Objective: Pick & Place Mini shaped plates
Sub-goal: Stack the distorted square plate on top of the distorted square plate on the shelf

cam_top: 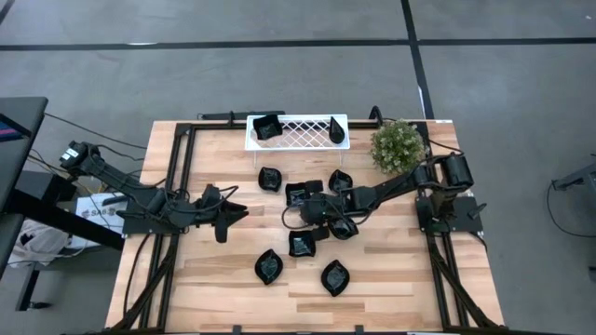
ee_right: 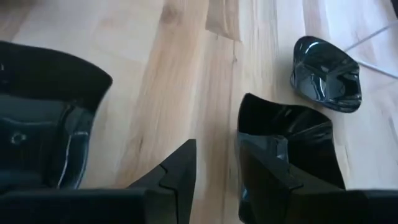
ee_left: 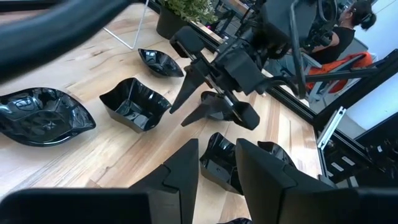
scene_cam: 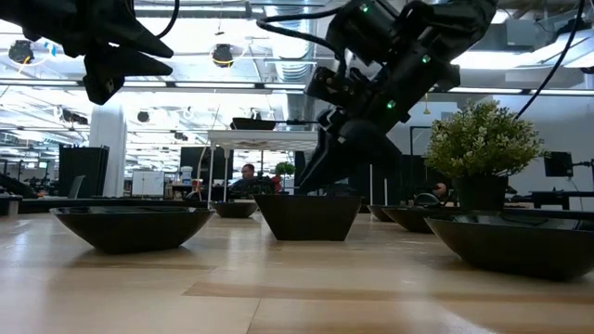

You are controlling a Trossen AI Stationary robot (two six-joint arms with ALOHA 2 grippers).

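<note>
Right gripper (cam_top: 300, 213) poised over a cluster of mini shaped plates (cam_top: 302, 194), near the white lattice tray (cam_top: 296, 131).

Its fingers stand slightly apart, empty, straddling the rim of a square plate (ee_right: 292, 143); closing and lifting likely come next. Two plates already sit in the tray. Neighbouring plates crowd close. The left gripper (cam_top: 233, 213) waits, narrowly parted, well left of the tray.
</note>
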